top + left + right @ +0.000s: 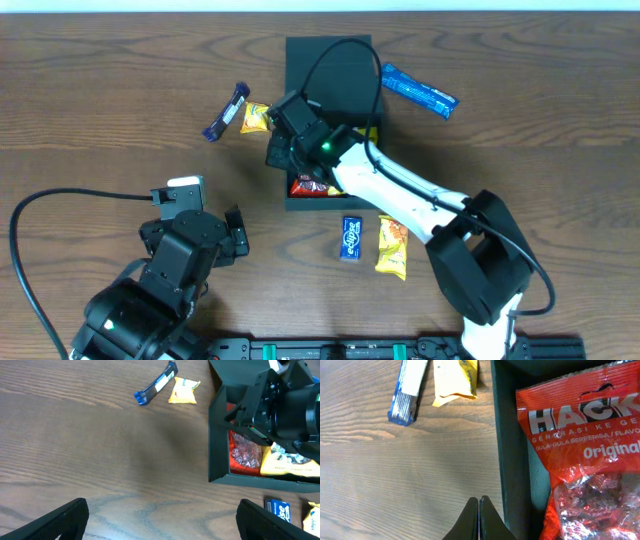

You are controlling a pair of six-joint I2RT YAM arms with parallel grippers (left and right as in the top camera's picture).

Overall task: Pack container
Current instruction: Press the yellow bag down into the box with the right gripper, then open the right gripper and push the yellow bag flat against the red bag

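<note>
1 dark teal-green matte container sits mid-table, flap lid folded back, red candy bag inside. We see the right gripper pressed together, empty, and the left gripper spread wide, empty.

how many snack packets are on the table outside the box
5. Left of the container: a dark blue bar and a yellow packet. Right of it: a long blue packet. Near side: a small blue packet and an orange-yellow packet. The right arm may hide more.
</note>
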